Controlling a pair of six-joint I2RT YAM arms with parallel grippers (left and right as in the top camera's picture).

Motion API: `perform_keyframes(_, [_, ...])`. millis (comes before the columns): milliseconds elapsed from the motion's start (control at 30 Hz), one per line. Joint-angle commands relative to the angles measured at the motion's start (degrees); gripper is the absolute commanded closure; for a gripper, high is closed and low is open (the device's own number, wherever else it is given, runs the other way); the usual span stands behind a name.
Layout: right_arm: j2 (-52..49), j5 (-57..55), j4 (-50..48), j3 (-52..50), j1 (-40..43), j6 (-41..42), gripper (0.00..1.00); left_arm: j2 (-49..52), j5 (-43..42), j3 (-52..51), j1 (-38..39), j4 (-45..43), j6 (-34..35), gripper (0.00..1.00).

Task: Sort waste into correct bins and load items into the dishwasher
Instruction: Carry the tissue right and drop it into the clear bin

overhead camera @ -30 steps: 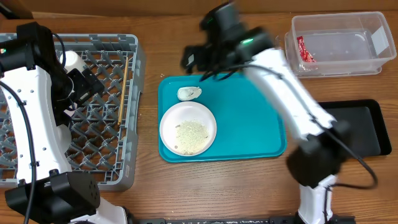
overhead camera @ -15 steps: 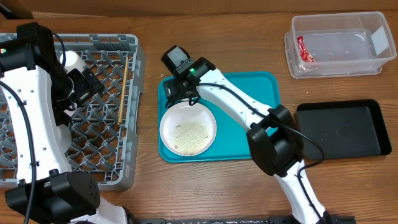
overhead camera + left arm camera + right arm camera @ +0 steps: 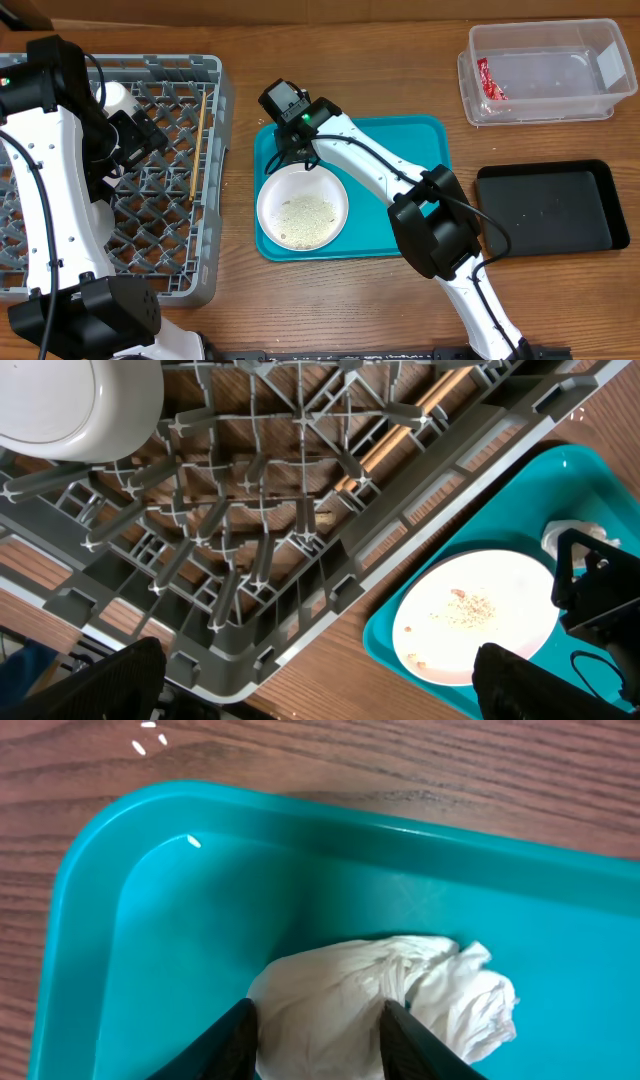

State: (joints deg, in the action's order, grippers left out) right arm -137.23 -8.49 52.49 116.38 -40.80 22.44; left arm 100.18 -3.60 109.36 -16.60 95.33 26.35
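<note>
The crumpled white scrap (image 3: pixel 380 995) lies on the floor of the teal tray (image 3: pixel 200 920), in its far left corner. The right gripper (image 3: pixel 318 1020) is closing on it, one dark finger on each side. The tray's raised rim curves close around the scrap on the left and far sides, with the wooden table (image 3: pixel 300 760) beyond. From overhead the gripper head hides the scrap. Just beside it on the near side sits the large white plate (image 3: pixel 335 190), scattered with rice grains (image 3: pixel 305 213). To the right of the plate, the tray floor runs open to its right rim.

The dish rack (image 3: pixel 215 110) stands left of the tray, holding a chopstick (image 3: pixel 198 140) and a white cup (image 3: pixel 118 97). The left gripper (image 3: pixel 320 670) hangs over the rack, jaws wide apart and holding nothing. At the far right, the clear tub (image 3: pixel 540 105) holds the red wrapper (image 3: pixel 490 80). The black tray (image 3: pixel 550 205) lies nearer.
</note>
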Motion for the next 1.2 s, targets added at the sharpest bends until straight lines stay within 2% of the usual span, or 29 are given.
perform_keyframes(0, [0.04,-1.64,-0.20,-2.05,0.26,0.33,0.68,-0.90,0.61,-0.15,-0.22,-0.07,-1.07,0.00])
perform_keyframes(67, [0.04,-2.43,0.26,-2.36,0.26,0.35,0.90,-0.90,0.61,-0.15,-0.22,-0.04,-1.07,0.00])
perform_keyframes(100, [0.09,-2.71,0.55,-2.23,0.31,0.33,0.96,-0.90,0.61,-0.15,-0.22,-0.04,-1.07,0.00])
perform_keyframes(233, [0.96,-6.43,4.39,1.38,0.59,0.37,0.96,-0.90,0.61,-0.15,-0.22,-0.07,-1.07,0.00])
perform_keyframes(400, [3.87,-18.86,13.66,11.39,2.93,4.35,0.96,-0.90,0.61,-0.15,-0.22,-0.07,-1.07,0.00])
perform_keyframes(467, [4.94,-21.94,17.40,16.63,5.01,4.39,0.96,-0.90,0.61,-0.15,-0.22,-0.04,-1.07,0.00])
perform_keyframes(500, [5.70,-24.20,20.52,21.64,8.13,4.42,0.96,-0.90,0.61,-0.15,-0.22,-0.07,-1.07,0.00])
perform_keyframes(567, [6.23,-24.92,22.16,25.40,12.44,4.42,0.96,-0.90,0.61,-0.15,-0.22,-0.04,-1.07,0.00])
perform_keyframes(700, [6.43,-20.68,22.84,28.52,22.69,4.42,0.96,-0.90,0.61,-0.15,-0.22,-0.07,-1.07,0.00])
perform_keyframes(967, [5.44,-0.63,19.34,28.33,41.86,4.35,0.95,-0.90,0.61,-0.15,-0.22,-0.07,-1.07,0.00])
perform_keyframes(1000, [5.38,0.87,18.78,28.28,43.34,4.33,0.88,-0.90,0.61,-0.15,-0.22,-0.04,-1.07,0.00])
perform_keyframes(1033, [5.18,2.32,18.21,28.04,44.81,4.33,0.73,-0.90,0.61,-0.15,-0.22,-0.07,-1.07,0.00])
perform_keyframes(1100, [5.18,5.22,17.73,27.32,47.23,3.67,0.30,-0.90,0.61,-0.15,-0.22,-0.07,-1.07,0.00])
perform_keyframes(1133, [5.18,7.04,17.59,26.84,48.28,2.56,0.01,-0.90,0.61,-0.15,-0.22,-0.04,-1.09,0.00])
perform_keyframes(1167, [5.18,8.66,17.42,26.23,49.00,1.49,0.00,-0.90,0.61,-0.15,-0.22,-0.07,-1.07,0.00])
